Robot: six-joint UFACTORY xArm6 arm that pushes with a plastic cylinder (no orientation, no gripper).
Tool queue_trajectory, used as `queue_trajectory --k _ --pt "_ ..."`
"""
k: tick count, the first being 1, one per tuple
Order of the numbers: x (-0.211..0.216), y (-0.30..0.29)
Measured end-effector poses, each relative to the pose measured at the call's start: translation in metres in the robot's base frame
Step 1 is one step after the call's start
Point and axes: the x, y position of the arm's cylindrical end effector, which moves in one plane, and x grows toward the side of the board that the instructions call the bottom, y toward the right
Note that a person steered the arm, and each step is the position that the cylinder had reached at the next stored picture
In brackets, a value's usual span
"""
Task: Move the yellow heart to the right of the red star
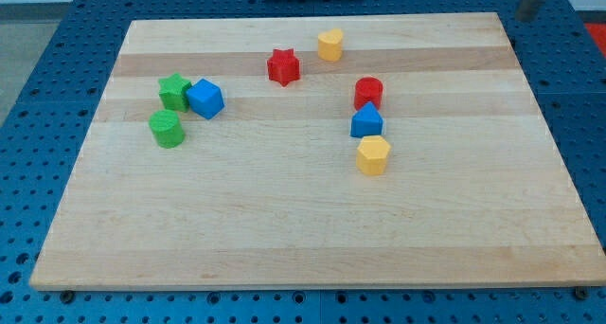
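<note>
Here, the wooden worktop (312, 229) lay across a blue perforated base (38, 40), carrying eight small blocks. The yellow heart (330, 45) sat near the view's top, just to the view's right of the red star (282, 66) and a little higher, the two close but apart. Further toward the view's right, a column of three blocks ran downward: a red cylinder (368, 92), then a blue block (366, 122) of roughly triangular shape touching it from below, then a yellow hexagonal block (373, 155) just beneath that. On the view's left a second cluster stood: a green star (174, 91) pressed against a blue block (204, 99) of faceted shape on its right, with a green cylinder (167, 129) just below the star. My tip did not show anywhere over the board; only a dark object (533, 0) at the view's upper right corner, off the worktop, could be seen, and I could not tell what it was. This arm carried fingers, but nothing was held.
</note>
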Motion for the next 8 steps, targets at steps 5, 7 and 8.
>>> queue_trajectory --k 5,7,8 --pt "0.004 -0.193" --pt "0.011 -0.281" --pt "0.015 -0.298"
